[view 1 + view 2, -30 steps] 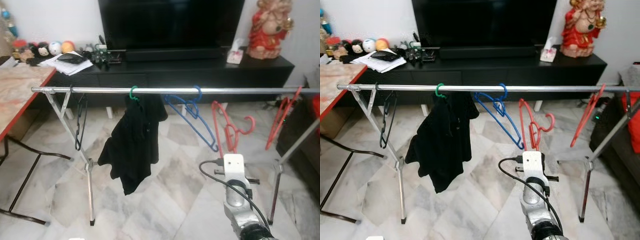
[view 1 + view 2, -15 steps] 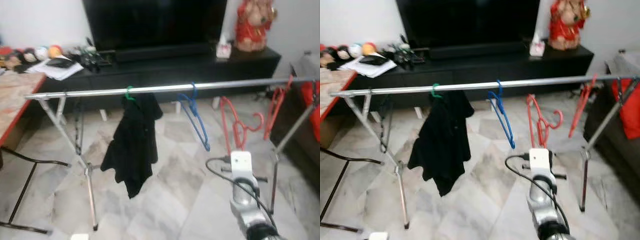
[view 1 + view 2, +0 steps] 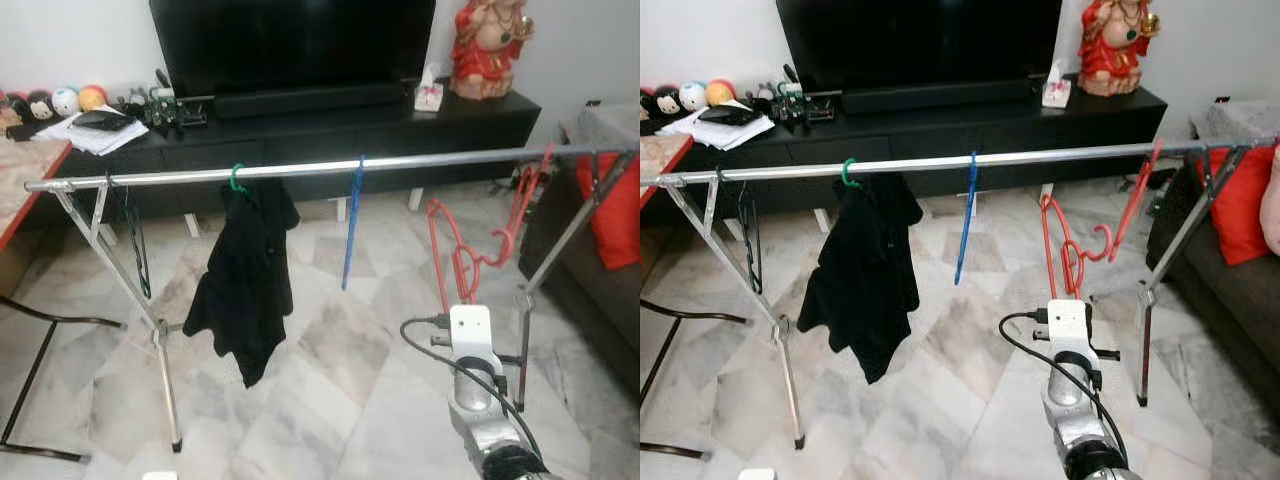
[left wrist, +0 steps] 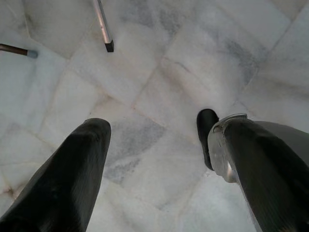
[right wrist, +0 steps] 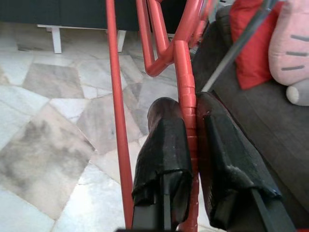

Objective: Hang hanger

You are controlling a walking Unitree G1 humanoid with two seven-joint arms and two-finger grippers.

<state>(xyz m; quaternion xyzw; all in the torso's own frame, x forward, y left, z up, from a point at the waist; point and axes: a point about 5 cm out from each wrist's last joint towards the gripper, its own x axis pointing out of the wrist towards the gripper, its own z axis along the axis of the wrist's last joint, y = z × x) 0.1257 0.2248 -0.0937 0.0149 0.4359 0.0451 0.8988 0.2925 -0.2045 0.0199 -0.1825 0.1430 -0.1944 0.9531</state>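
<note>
Firmly between right pincer (image 5: 190, 145) fingers: red hanger (image 5: 185, 77)

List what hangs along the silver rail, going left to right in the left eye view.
Black hanger → black garment on a green hook → blue hanger → red hanger held by the right gripper, below the rail → another red hanger.

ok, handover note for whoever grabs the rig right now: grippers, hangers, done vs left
Right gripper: shut on the red hanger, held up in front of the rail, below it; hook not over the rail yet.
Left gripper: open, holds nothing, pointing down at the marble floor.
On the rail already: black hanger near the robot's left end, green hanger with the black garment, blue hanger, another red hanger at the right end.
Left: raise the held hanger, hook it over the rail, probably in the gap right of the blue one, then release.
</note>
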